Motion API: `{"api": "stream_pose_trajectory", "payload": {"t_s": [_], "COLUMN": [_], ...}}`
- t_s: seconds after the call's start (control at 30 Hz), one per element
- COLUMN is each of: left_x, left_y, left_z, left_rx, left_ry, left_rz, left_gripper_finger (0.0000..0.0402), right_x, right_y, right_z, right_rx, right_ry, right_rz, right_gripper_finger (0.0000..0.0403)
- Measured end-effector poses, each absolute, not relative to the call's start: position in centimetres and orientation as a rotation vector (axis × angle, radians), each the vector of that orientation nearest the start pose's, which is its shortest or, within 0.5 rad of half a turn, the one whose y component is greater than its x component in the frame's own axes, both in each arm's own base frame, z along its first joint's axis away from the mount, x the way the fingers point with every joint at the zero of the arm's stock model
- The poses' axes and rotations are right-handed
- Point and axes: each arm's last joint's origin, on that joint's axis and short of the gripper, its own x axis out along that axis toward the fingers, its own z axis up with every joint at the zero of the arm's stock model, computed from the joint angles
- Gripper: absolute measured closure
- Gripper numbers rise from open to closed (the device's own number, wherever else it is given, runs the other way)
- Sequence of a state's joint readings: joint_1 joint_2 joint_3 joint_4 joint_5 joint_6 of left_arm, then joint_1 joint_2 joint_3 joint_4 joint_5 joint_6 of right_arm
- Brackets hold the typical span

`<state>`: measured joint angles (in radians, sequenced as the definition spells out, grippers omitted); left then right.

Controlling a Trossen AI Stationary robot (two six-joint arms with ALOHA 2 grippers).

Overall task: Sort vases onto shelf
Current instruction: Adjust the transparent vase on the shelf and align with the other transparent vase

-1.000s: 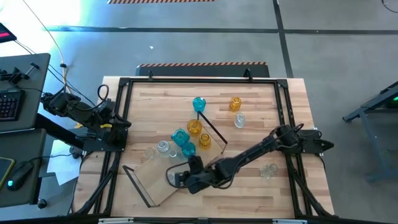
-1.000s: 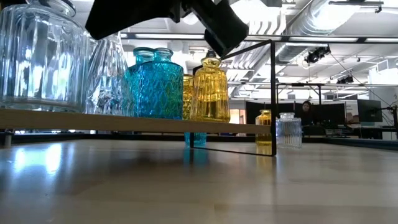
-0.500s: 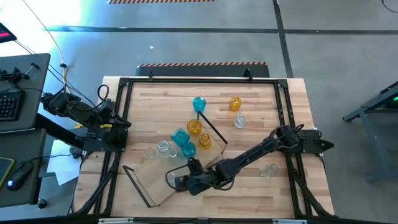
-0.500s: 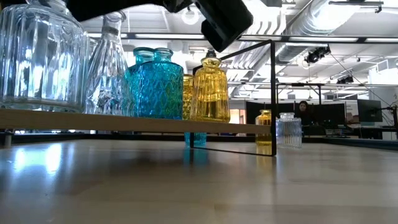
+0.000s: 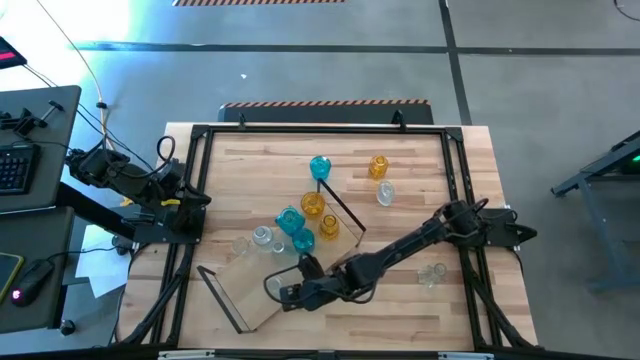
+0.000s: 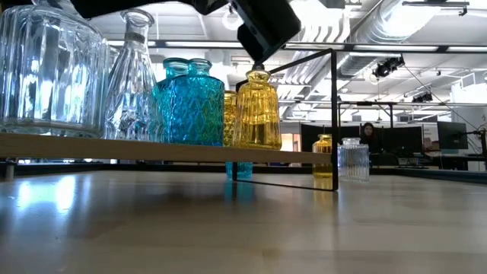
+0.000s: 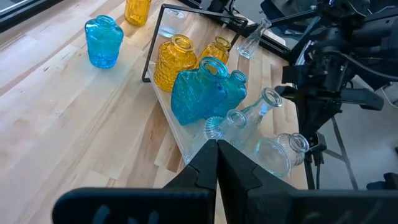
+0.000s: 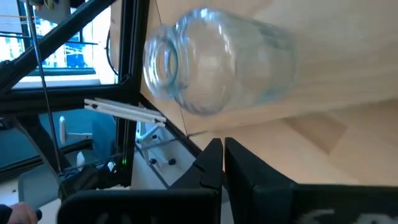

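Closely beside the clear vase [image 8: 217,59] on the shelf [image 5: 255,290], the right hand [image 5: 283,291] is held empty, fingers together — a careless sweep could knock it off the edge.

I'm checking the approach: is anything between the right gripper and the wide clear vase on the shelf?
Nothing visible. In the right wrist view the wide clear vase sits straight ahead of the right gripper, whose fingers are shut, with only bare wood between.
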<state>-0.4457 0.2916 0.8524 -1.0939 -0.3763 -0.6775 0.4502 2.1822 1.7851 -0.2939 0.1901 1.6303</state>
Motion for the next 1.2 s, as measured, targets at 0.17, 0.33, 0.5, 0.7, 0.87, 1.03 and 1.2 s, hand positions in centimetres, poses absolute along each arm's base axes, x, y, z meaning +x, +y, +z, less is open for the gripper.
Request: {"api": "stream_pose_trajectory", "payload": {"t_s": [0.17,0.33,0.5,0.7,0.87,1.03,1.2], "left_x": [2.6,2.6,2.6,2.6,2.6,2.6,2.6], "left_y": [-0.1,-0.1,-0.1,-0.1,-0.1,-0.1,-0.1], "left_z": [31.2,31.2,31.2,31.2,31.2,31.2,31.2], "left_rx": [-0.451,-0.452,-0.451,-0.45,-0.443,-0.442,-0.442], "left_ry": [0.487,0.487,0.486,0.487,0.487,0.486,0.487], "left_rz": [0.099,0.1,0.1,0.099,0.098,0.098,0.098], "left_gripper_finger": [0.0401,0.0402,0.0402,0.0402,0.0401,0.0402,0.0401], "right_x": [45.3,45.8,46.3,46.6,45.8,45.0,45.2], "right_y": [20.0,19.0,18.1,17.6,19.0,20.1,21.0], "right_z": [21.9,22.0,22.2,22.3,22.0,21.7,22.3], "right_rx": [1.316,1.293,1.28,1.289,1.3,1.31,1.371], "right_ry": [0.671,0.65,0.623,0.634,0.698,0.679,0.71], "right_rz": [-0.338,-0.33,-0.318,-0.286,-0.3,-0.375,-0.239], "right_gripper_finger": [0.0403,0.0403,0.0403,0.0403,0.0403,0.0403,0.0403]}}
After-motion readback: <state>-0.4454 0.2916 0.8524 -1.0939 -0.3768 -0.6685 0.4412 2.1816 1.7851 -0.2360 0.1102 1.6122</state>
